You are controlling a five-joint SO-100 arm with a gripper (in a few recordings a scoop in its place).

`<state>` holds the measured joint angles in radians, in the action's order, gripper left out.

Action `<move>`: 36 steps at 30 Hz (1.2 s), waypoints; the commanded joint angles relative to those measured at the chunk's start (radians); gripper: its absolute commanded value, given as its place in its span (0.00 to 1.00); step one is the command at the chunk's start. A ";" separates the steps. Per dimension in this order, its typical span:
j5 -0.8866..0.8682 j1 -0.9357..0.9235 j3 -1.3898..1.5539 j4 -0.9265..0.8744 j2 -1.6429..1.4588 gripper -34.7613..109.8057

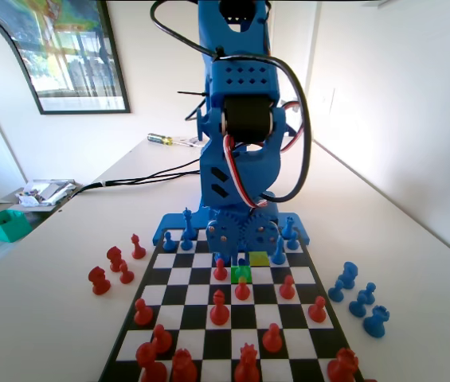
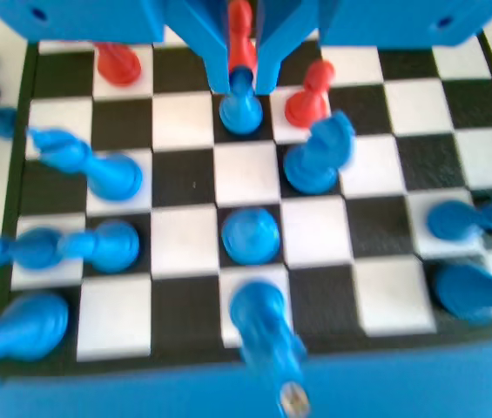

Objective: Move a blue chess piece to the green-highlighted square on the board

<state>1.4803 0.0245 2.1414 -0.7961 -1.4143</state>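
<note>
The blue chess piece (image 2: 241, 111), a small round-headed pawn, stands upright between the tips of my gripper (image 2: 242, 87). The jaws press against both sides of its head with no gap showing, and its base looks level with the board (image 2: 180, 235). In the fixed view my gripper (image 1: 239, 263) hangs low over the green-highlighted square (image 1: 244, 276), in the board's second row from the arm. A sliver of blue shows on that square; the jaws hide the rest of the pawn.
Red pawns (image 1: 243, 288) (image 1: 221, 270) stand just in front of and beside the green square. A yellowish-green square (image 1: 259, 258) lies behind it to the right. Taller blue pieces (image 2: 320, 157) crowd the rows near the arm. Captured pieces sit off the board on both sides (image 1: 356, 298).
</note>
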 commanded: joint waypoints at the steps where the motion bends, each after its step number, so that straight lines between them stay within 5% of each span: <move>1: 0.043 0.005 -0.067 -0.109 -0.087 0.30; 19: 0.149 -0.075 -0.495 -0.721 -0.480 0.28; 36: 0.379 -0.044 -0.399 -0.925 -1.121 0.25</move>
<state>1.8193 -0.0261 1.7211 -1.6950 -2.3746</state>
